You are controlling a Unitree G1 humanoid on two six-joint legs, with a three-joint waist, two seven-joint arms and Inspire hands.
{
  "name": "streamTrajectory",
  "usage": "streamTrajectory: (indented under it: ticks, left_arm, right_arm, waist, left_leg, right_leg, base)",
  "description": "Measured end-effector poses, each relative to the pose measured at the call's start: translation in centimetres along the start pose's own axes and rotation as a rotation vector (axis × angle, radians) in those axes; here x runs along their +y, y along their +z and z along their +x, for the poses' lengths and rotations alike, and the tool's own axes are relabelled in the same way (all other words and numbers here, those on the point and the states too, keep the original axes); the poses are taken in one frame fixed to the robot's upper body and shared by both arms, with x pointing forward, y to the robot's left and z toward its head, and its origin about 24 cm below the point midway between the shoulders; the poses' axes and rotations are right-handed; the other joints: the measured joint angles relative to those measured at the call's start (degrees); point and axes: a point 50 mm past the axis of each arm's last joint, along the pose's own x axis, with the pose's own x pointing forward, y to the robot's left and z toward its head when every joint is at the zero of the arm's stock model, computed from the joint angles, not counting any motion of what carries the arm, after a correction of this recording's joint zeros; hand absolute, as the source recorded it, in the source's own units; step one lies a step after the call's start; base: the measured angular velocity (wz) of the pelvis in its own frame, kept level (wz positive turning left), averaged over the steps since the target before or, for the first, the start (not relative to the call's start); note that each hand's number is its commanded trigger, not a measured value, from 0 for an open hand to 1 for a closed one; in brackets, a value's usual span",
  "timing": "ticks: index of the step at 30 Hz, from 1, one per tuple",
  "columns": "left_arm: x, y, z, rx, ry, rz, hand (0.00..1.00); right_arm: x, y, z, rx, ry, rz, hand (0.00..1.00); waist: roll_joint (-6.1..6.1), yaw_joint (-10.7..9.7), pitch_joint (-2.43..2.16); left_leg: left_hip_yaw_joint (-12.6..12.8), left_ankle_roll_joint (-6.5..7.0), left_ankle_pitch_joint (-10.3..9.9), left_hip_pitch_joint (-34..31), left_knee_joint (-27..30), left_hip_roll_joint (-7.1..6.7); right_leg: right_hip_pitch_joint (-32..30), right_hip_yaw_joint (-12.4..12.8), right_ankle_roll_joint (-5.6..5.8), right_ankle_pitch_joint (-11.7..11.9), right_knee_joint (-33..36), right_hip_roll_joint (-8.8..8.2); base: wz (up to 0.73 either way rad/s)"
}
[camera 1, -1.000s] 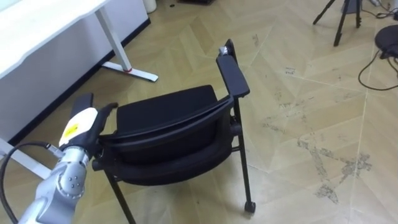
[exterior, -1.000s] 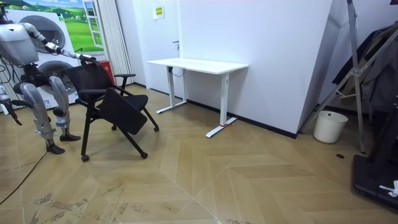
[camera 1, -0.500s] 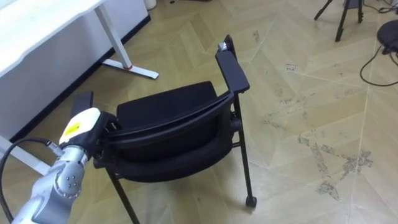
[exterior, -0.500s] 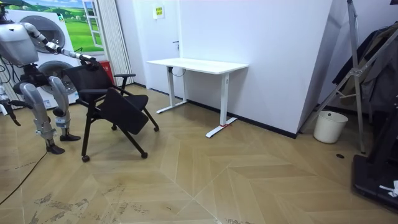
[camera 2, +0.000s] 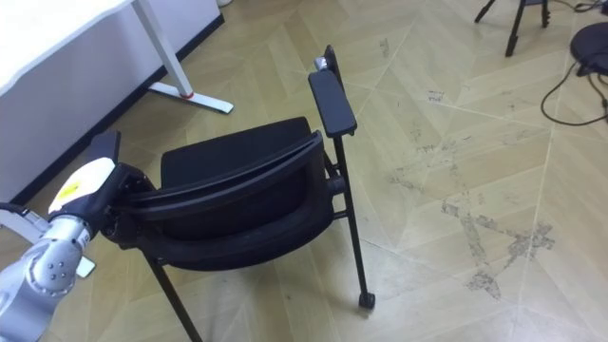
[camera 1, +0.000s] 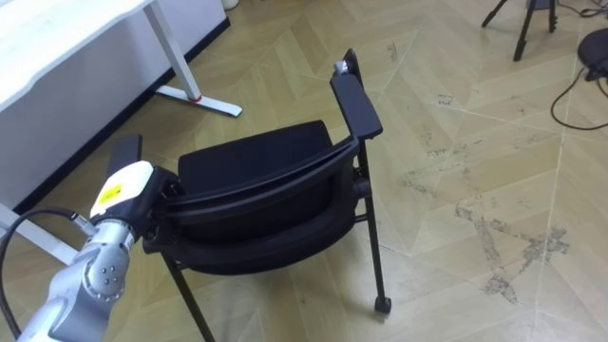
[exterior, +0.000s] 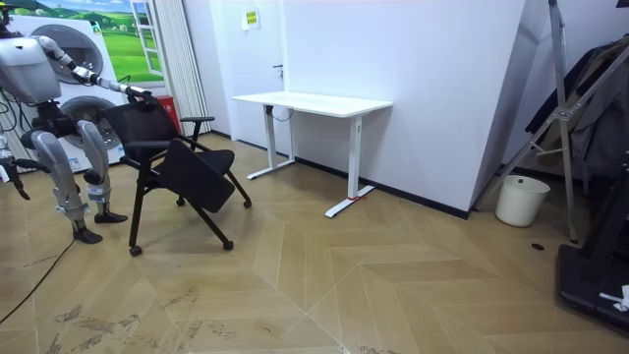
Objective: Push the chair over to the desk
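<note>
left hand (camera 1: 122,190) braces the chair (camera 1: 271,185) backrest's end to push it; fingers blend into the black frame just beside them, so i cannot tell their grip.

No readable print: the yellow wall sign (exterior: 250,17), upper left, and the left hand (camera 1: 131,182)'s yellow sticker (camera 1: 111,197) are illegible.

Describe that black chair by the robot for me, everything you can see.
The black chair with flat armrests stands on the wooden floor on thin black metal legs ending in small casters. Its backrest is curved, and its seat looks tilted forward in the room view. The left robot hand touches the backrest's left end.
</note>
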Motion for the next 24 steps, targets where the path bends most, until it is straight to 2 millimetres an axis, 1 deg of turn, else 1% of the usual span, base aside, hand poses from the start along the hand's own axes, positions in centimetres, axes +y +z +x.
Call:
streamTrajectory:
  ticks: [2, 4, 6, 8, 9, 10, 11, 13, 17, 18, 19, 21, 22, 23, 24]
  left_arm:
    - [0.1, 0.1, 0.0, -0.004, 0.003, 0.003, 1.00]
    - [0.2, 0.3, 0.0, -0.011, 0.009, 0.011, 1.00]
    - [0.6, 0.5, 0.0, -0.024, 0.022, 0.019, 1.00]
    - [0.9, 0.7, 0.0, -0.036, 0.031, 0.025, 1.00]
    - [1.1, 0.9, 0.0, -0.043, 0.037, 0.032, 1.00]
    - [1.1, 1.0, 0.0, -0.047, 0.041, 0.037, 1.00]
    - [1.2, 1.2, 0.0, -0.054, 0.046, 0.042, 1.00]
    - [1.3, 1.3, 0.0, -0.062, 0.051, 0.051, 1.00]
    - [1.7, 2.0, 0.0, -0.088, 0.066, 0.087, 1.00]
    - [1.8, 2.0, -0.1, -0.092, 0.066, 0.092, 1.00]
    - [1.8, 2.0, -0.2, -0.092, 0.066, 0.094, 1.00]
    - [2.0, 1.9, -0.3, -0.097, 0.071, 0.104, 1.00]
    - [2.1, 2.0, -0.3, -0.099, 0.074, 0.104, 1.00]
    - [2.2, 2.1, -0.3, -0.101, 0.080, 0.106, 1.00]
    - [2.3, 2.1, -0.3, -0.100, 0.079, 0.109, 1.00]
  right_arm:
    - [-0.1, 0.0, 0.0, -0.001, -0.008, 0.000, 0.00]
    - [-0.2, 0.1, 0.0, -0.002, -0.014, 0.000, 0.00]
    - [-0.6, 0.6, 0.0, -0.018, -0.028, 0.007, 0.00]
    - [-1.1, 1.2, 0.0, -0.037, -0.041, 0.008, 0.00]
    - [-1.6, 1.7, -0.1, -0.056, -0.050, -0.003, 0.00]
    - [-1.8, 2.1, -0.1, -0.069, -0.055, -0.018, 0.00]
    - [-2.2, 2.8, -0.2, -0.093, -0.065, -0.049, 0.00]
    - [-2.6, 3.7, -0.2, -0.123, -0.084, -0.084, 0.00]
    - [-3.4, 6.5, -0.5, -0.202, -0.129, -0.193, 0.00]
    - [-3.6, 7.4, -0.7, -0.225, -0.145, -0.232, 0.00]
    - [-3.7, 8.0, -0.7, -0.239, -0.152, -0.253, 0.00]
    - [-4.2, 10.7, -1.3, -0.318, -0.190, -0.333, 0.00]
    - [-4.4, 11.5, -1.6, -0.347, -0.203, -0.350, 0.00]
    - [-4.5, 13.1, -2.2, -0.413, -0.230, -0.380, 0.00]
    - [-4.5, 14.3, -2.7, -0.471, -0.253, -0.401, 0.00]
  waist:
    - [-0.11, -0.06, 0.07]
    - [-0.40, -0.09, 0.27]
    - [-0.95, -0.25, 0.64]
    - [-1.14, -0.19, 0.77]
    - [-1.57, 0.02, 1.05]
    - [-1.36, 0.04, 0.91]
    - [-1.53, 0.01, 0.89]
    - [-2.12, -0.16, 0.67]
    - [-3.38, 0.11, 0.43]
    - [-3.75, 0.22, 0.21]
    - [-3.94, 0.25, 0.18]
    - [-4.65, 0.20, 0.26]
    - [-4.81, 0.25, 0.30]
    - [-5.09, 0.31, 0.30]
    - [-5.51, 0.36, 0.12]
  left_leg:
    - [-0.02, 0.00, 0.00, -0.05, 0.08, -0.01]
    - [-0.28, 0.00, 0.00, -0.13, 0.21, -0.01]
    - [-0.64, 0.02, -0.02, -0.69, 0.56, -0.02]
    - [-0.79, 0.02, -0.02, -0.66, 0.55, -0.03]
    - [-0.78, 0.02, -0.02, -0.70, 0.53, -0.03]
    - [-0.84, 0.02, -0.02, -0.79, 0.54, -0.03]
    - [-1.37, 0.02, -0.02, -0.84, 0.52, -0.09]
    - [-1.43, 0.02, -0.01, -0.92, 0.47, -0.10]
    - [-1.38, 0.02, -0.01, -1.49, 0.51, -0.04]
    - [-1.48, 0.02, -0.01, -1.47, 0.49, -0.06]
    - [-1.48, 0.02, -0.01, -1.42, 0.47, -0.06]
    - [-1.41, 0.02, -0.01, -1.30, 0.45, -0.04]
    - [-1.43, 0.02, -0.01, -1.39, 0.44, -0.05]
    - [-1.47, 0.02, -0.01, -1.55, 0.49, -0.04]
    - [-1.49, 0.02, -0.01, -1.51, 0.54, -0.02]
  right_leg:
    - [0.03, -0.05, 0.00, 0.00, -0.01, -0.03]
    - [0.10, -0.23, 0.00, 0.00, -0.02, -0.05]
    - [-0.19, -0.59, 0.00, 0.00, 0.05, -0.13]
    - [-0.26, -0.87, 0.00, 0.00, 0.06, -0.15]
    - [-0.32, -0.94, 0.00, 0.00, 0.03, -0.17]
    - [-0.33, -1.08, 0.00, 0.00, 0.01, -0.19]
    - [-0.32, -1.40, 0.01, 0.00, -0.02, -0.24]
    - [-0.13, -1.99, 0.01, 0.00, 0.02, -0.26]
    - [-0.21, -2.59, -0.03, 0.03, -0.04, -0.22]
    - [-0.15, -2.56, -0.03, 0.04, -0.10, -0.20]
    - [-0.09, -2.58, -0.05, 0.06, -0.12, -0.21]
    - [-0.04, -2.71, -0.07, 0.08, -0.01, -0.30]
    - [-0.17, -2.68, -0.07, 0.08, 0.01, -0.29]
    - [-0.30, -2.67, -0.08, 0.09, 0.00, -0.26]
    - [-0.26, -2.66, -0.08, 0.08, 0.00, -0.24]
  base:
    - [0.00]
    - [0.06]
    - [0.10]
    - [0.06]
    - [0.05]
    - [0.09]
    - [0.14]
    - [0.15]
    - [0.10]
    - [0.04]
    - [0.00]
    - [0.00]
    - [0.00]
    - [0.00]
    - [0.00]
